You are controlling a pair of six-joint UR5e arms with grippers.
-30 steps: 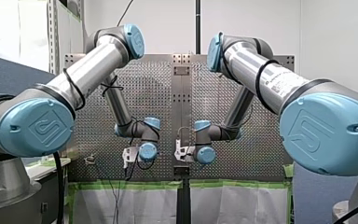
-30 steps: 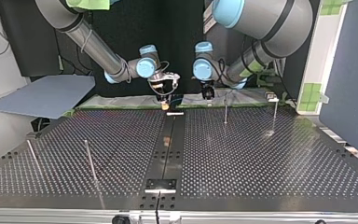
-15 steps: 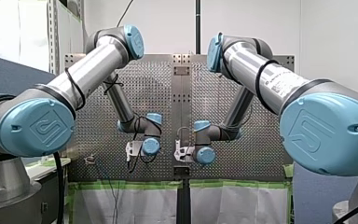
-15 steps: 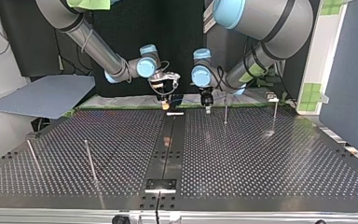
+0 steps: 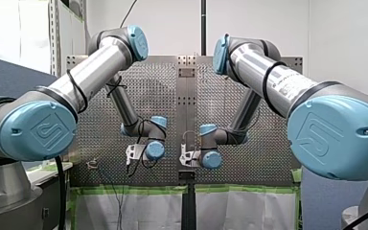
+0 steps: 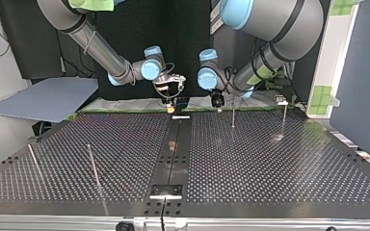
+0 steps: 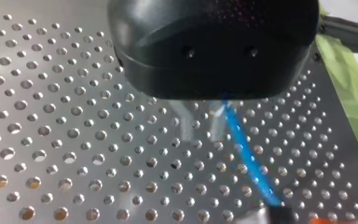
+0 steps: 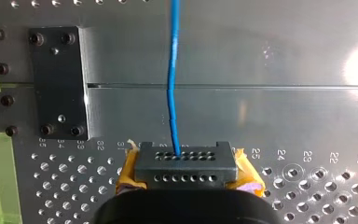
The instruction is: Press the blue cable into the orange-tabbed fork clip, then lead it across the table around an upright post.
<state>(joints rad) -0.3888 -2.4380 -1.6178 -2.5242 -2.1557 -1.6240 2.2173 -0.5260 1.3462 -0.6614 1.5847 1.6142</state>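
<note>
Here's the blue cable [image 8: 171,70], running straight out from the dark, holed block that my right jaws hold between the yellow pads [image 8: 127,179]. It crosses the plain middle strip at the worktop's [image 6: 270,163] far edge in the top view. The left wrist view has it reaching my left jaws, but they're too blurred and I can't tell their gap. The cable looks thin, light and limp, with a smooth jacket, so it's likely to slip or sag. I'd grip it short, close to the stretch being seated, and keep gentle tension toward the post [image 6: 232,115].
</note>
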